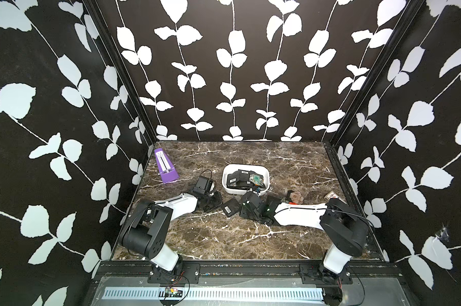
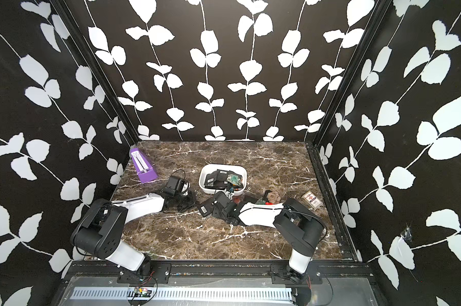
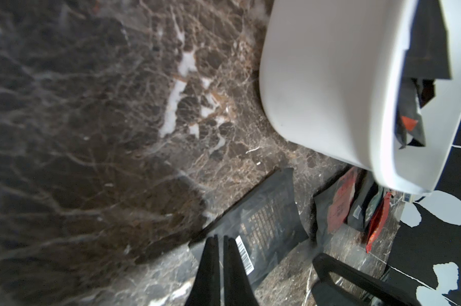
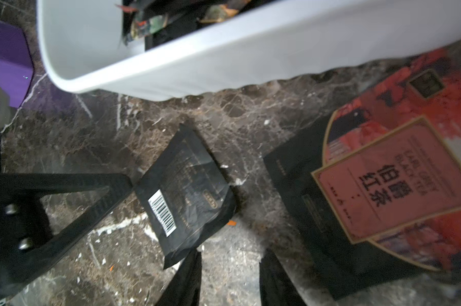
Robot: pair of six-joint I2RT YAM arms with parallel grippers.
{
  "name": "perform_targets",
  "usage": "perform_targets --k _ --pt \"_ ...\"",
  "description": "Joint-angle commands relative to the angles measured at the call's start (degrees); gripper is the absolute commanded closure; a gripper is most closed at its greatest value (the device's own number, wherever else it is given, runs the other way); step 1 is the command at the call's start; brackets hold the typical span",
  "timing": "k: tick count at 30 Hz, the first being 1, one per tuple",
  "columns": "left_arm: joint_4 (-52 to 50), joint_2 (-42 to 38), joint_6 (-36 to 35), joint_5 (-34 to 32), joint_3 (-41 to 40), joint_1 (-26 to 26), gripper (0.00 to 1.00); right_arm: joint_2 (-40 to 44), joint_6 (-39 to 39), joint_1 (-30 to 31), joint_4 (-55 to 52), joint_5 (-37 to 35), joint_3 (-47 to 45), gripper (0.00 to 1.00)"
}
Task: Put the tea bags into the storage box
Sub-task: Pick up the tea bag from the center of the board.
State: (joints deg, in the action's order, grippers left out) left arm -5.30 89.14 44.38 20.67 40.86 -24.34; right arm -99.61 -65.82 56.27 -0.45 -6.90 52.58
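Note:
The white storage box (image 1: 227, 184) (image 2: 204, 183) stands mid-table and holds several tea bags (image 1: 246, 177). Just in front of it a black tea bag with a barcode (image 1: 230, 208) (image 2: 207, 208) (image 4: 189, 196) lies between my two grippers. My left gripper (image 3: 220, 238) is shut, its tips on that sachet's barcode corner (image 3: 266, 225); whether it pinches the edge is unclear. My right gripper (image 4: 232, 258) is open, low over the table, with one finger (image 4: 193, 267) near the sachet's opposite corner. A salmon-and-black tea bag (image 4: 383, 185) lies beside it.
More sachets (image 1: 294, 197) (image 3: 340, 206) lie by the box's right end, partly under my right arm. A white-and-red card pack (image 1: 333, 196) sits near the right edge. A purple metronome (image 1: 165, 167) stands at the back left. The box wall (image 4: 250, 58) is close ahead of my right gripper.

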Motion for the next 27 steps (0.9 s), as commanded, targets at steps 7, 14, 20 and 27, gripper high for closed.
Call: perform_targets --k 7,14,20,27 --pt "-0.1 -0.5 -1.0 -0.3 0.1 -1.1 1.00 -2.1 -2.7 0.0 4.0 -1.5 1.6 0.62" --pt "-1.5 -0.2 -2.0 -1.7 -0.7 -1.3 1.00 -3.0 -3.1 -0.4 4.9 -1.4 2.2 0.62" --pt "-2.5 -0.2 -2.5 -3.1 -2.0 -1.6 1.00 -3.3 -3.4 -0.5 4.5 -1.7 2.4 0.62" --pt "-3.0 -0.1 -3.1 -4.0 -3.4 -1.7 1.00 -3.6 -3.9 -0.6 4.6 -2.7 1.9 0.61"
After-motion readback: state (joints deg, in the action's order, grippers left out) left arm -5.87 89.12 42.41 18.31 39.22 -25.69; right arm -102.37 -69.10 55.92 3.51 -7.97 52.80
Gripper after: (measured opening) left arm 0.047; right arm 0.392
